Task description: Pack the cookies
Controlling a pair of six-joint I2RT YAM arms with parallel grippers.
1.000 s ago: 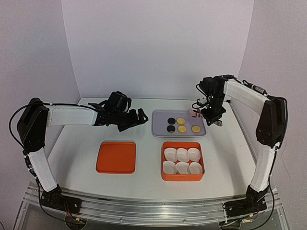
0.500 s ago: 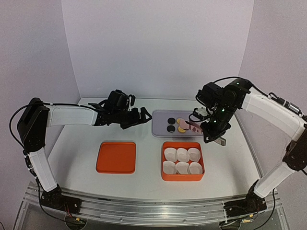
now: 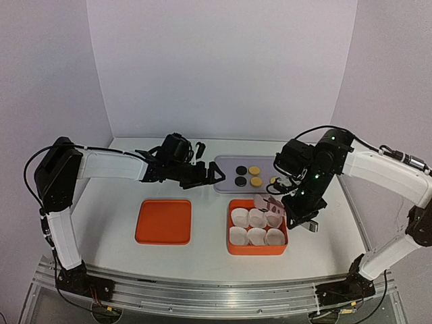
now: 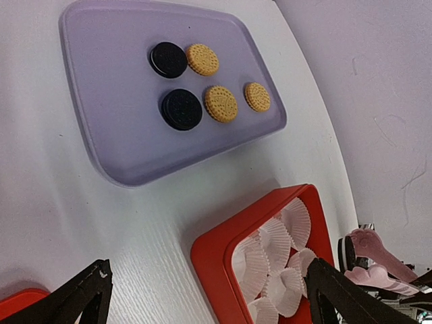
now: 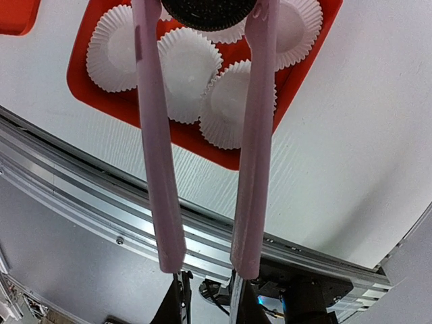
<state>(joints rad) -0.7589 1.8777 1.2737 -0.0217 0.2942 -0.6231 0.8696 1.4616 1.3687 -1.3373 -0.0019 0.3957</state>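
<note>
Looks bright and even, with only faint soft shadows on the table [image 3: 209, 216]. Reads sharp overhead, stretches slightly toward wrist-view edges.

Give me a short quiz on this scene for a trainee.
1. True or false: the left gripper is open.
2. How many cookies lie on the purple tray?
3. The tongs hold: A nothing; B one black cookie; C two of them.

Key: 1 true. 2 five. 3 B.
</note>
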